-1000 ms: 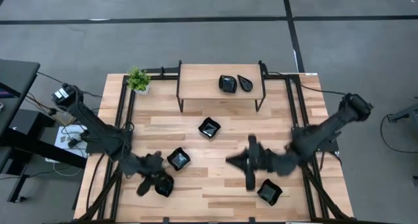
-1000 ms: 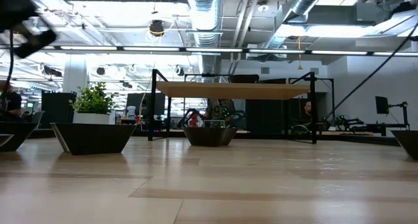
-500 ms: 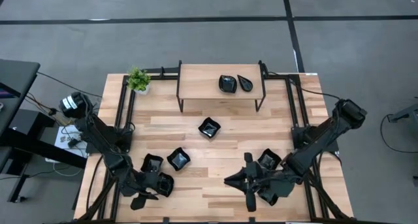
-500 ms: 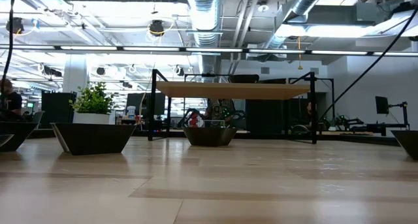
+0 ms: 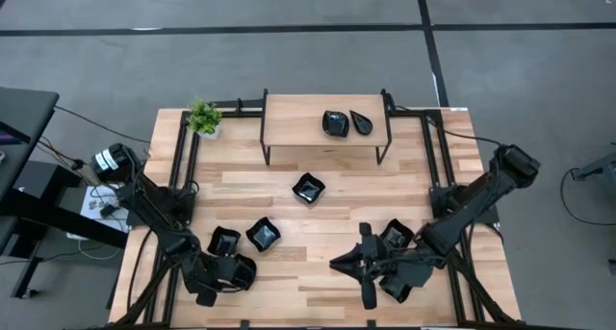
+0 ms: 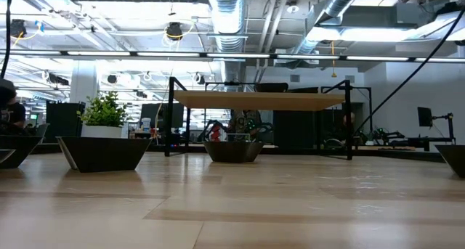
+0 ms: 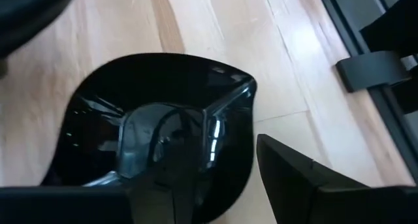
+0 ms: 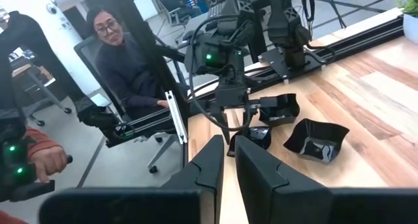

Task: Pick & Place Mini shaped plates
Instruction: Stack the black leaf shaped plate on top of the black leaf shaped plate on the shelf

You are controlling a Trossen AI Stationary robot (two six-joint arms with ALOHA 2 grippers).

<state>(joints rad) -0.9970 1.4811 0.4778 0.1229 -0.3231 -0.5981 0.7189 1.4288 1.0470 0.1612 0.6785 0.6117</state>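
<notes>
Under my left claw (image 5: 214,275) sits a glossy black plate (image 7: 104,119). The claw is part open, with one finger down inside the bowl and the other outside its rim. The rim runs between them, but I do not see it pinched, so I judge this plate as straddled and not yet gripped.

Just beyond that claw lie two more plates, one (image 5: 223,241) close by and one (image 5: 263,235) a little further toward mid-desk (image 5: 337,210). My right claw (image 5: 364,266) hangs high over its own side, narrow, fingers almost together with nothing between them. One plate (image 5: 397,236) lies just behind it and another (image 5: 398,289) partly under my right arm. A sixth (image 5: 308,188) lies well ahead of both claws, near the shelf (image 5: 289,114).

On the shelf, far from either claw, rest two plates: a squarish one (image 5: 335,124) and a teardrop (image 5: 362,122) beside it. If the shelf is where they go, I reckon two are done and six are left.

The plate beneath me is dark and mirror-shiny, with a flat floor, sloped walls and a wavy rim rising to a corner.
</notes>
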